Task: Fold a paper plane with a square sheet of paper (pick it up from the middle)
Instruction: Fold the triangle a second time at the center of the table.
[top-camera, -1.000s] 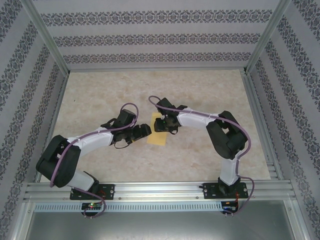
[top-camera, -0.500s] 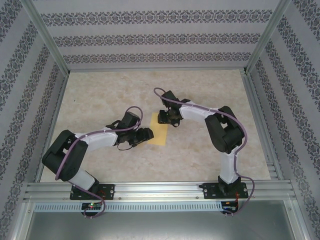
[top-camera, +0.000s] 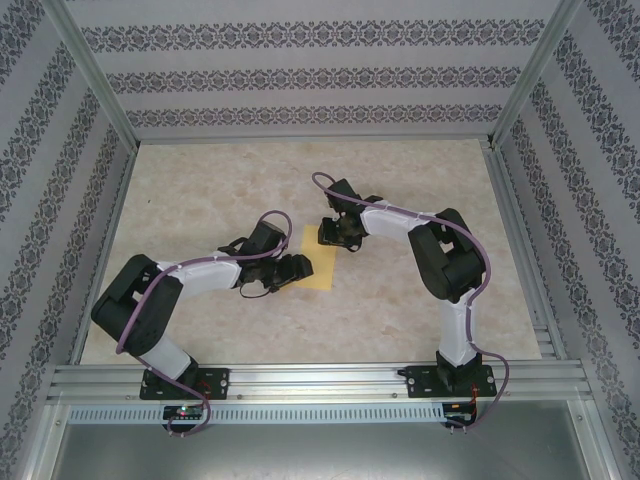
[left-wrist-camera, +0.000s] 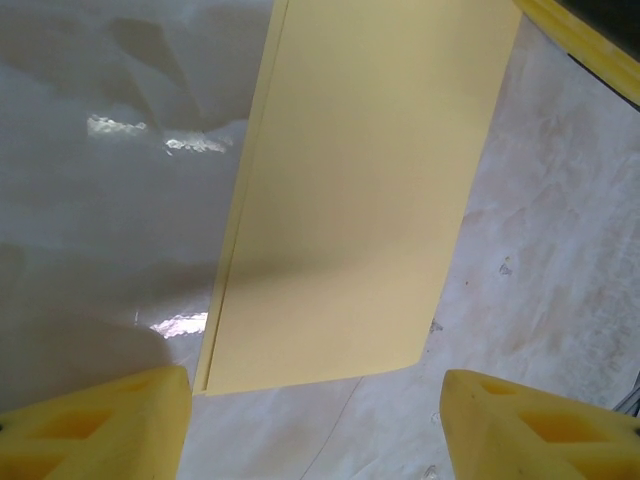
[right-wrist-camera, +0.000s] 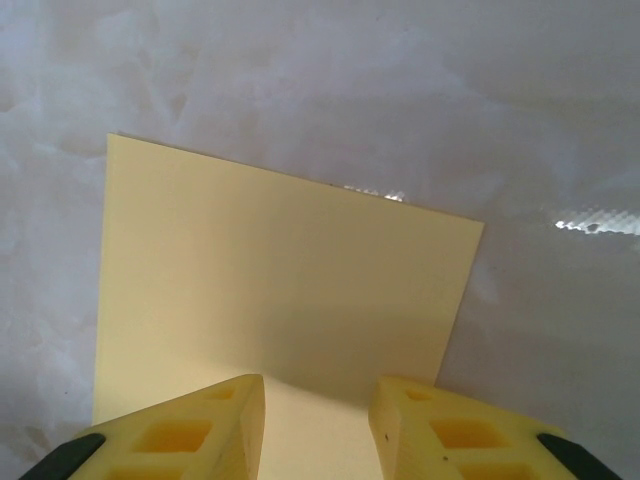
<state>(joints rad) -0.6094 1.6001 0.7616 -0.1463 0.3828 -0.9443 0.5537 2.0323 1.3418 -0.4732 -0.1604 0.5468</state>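
No legible text — none anywhere

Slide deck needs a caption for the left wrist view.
Open left gripper facing the end of the folded yellow paper, flat on the table.

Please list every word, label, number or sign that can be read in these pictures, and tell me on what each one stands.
No text can be read in any view.
The yellow paper is blank on the face that shows.
The wallpaper bears ornament only, no letters.
The small board below the left arm's base is too small to read any marking.
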